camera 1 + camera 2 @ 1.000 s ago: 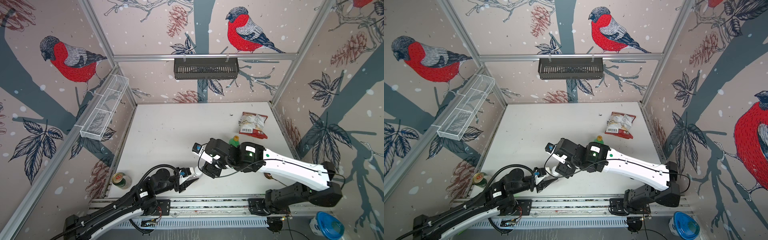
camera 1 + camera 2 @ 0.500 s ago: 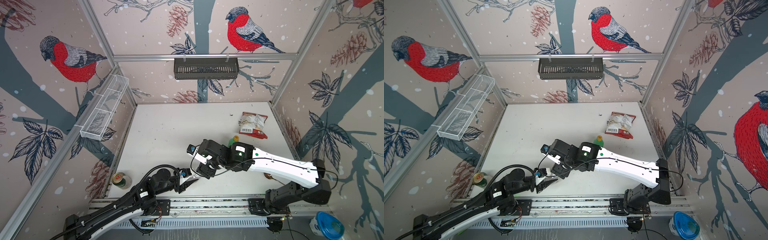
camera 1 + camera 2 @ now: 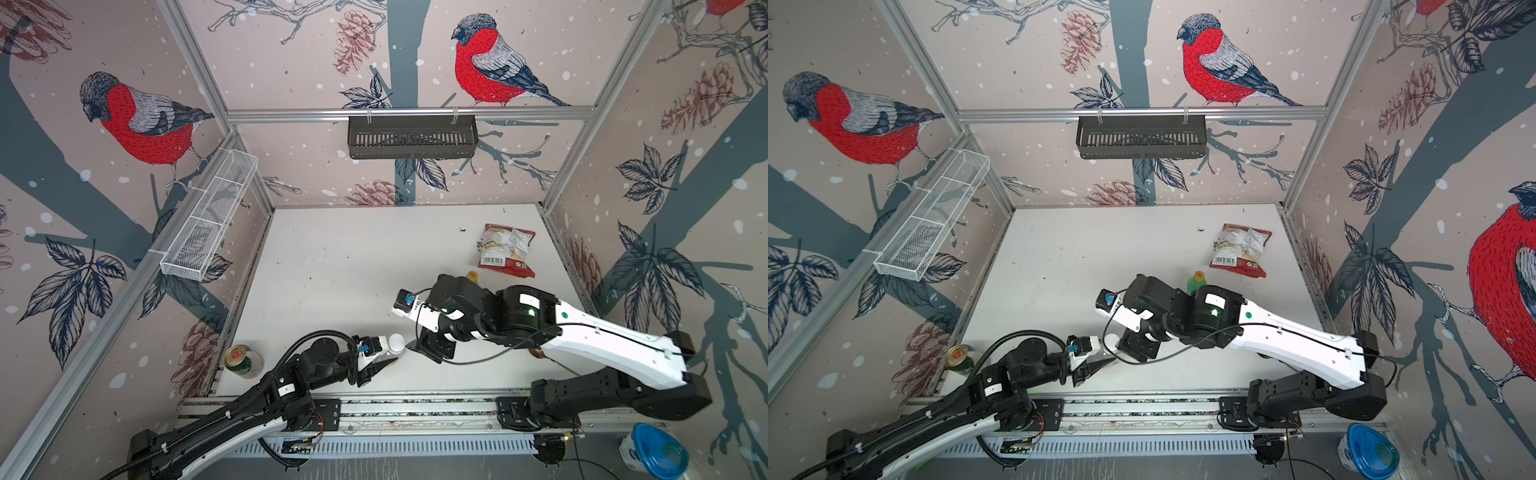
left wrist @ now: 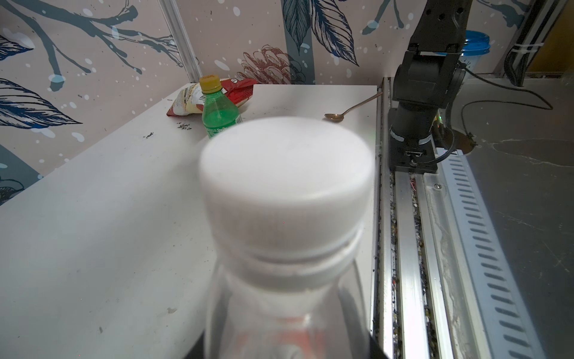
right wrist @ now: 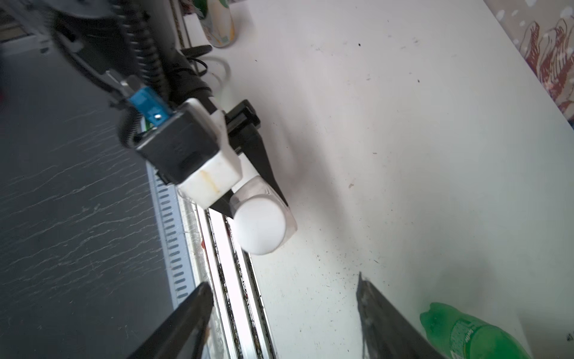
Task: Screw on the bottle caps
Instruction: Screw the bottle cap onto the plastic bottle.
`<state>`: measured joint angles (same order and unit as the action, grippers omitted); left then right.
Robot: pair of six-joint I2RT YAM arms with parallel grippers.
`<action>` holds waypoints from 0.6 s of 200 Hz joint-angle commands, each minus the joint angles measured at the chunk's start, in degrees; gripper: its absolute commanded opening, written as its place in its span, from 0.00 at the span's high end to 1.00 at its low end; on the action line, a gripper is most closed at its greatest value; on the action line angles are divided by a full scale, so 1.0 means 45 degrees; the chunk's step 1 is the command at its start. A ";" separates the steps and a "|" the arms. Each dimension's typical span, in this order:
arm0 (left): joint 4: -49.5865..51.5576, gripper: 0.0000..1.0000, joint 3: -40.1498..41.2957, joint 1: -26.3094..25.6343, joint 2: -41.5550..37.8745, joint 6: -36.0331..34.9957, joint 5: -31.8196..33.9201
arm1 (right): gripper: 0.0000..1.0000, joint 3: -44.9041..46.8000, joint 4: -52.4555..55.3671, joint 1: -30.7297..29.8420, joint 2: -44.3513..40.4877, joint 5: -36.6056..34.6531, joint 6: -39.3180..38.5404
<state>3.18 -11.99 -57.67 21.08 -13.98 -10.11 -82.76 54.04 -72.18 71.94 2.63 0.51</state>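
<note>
Left end effector (image 3: 384,360) clamps the clear bottle (image 4: 285,317) near the table's (image 3: 332,270) front edge; the right end effector (image 5: 282,281) hangs open just beside it. The green bottle (image 4: 220,116) stands upright farther back. White cap (image 4: 285,186) tops the clear one, orange-yellow cap (image 4: 209,83) the green.

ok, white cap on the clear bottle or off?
On: white cap sits over the neck of the clear bottle, skirt down to the collar ring. How tightly threaded, cannot tell.

Only "Sprite" is legible, printed on the green bottle (image 4: 221,115).
</note>
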 commanded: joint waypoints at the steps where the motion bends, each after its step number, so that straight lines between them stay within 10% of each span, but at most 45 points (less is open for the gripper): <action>1: -0.0370 0.62 -0.0070 -0.0028 0.0016 -0.0102 -0.0428 | 0.24 0.0875 -0.1049 0.0106 -0.1428 0.2197 -0.1294; 120: -0.0047 0.62 -0.0105 -0.0387 -0.0075 0.0001 -0.1038 | 0.17 0.1368 -0.0771 0.4315 -0.2688 1.1931 -0.1513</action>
<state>3.27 -12.05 -59.20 21.12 -13.78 -13.74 -76.58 50.06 -54.26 59.68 46.85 -6.11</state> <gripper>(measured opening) 0.420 0.818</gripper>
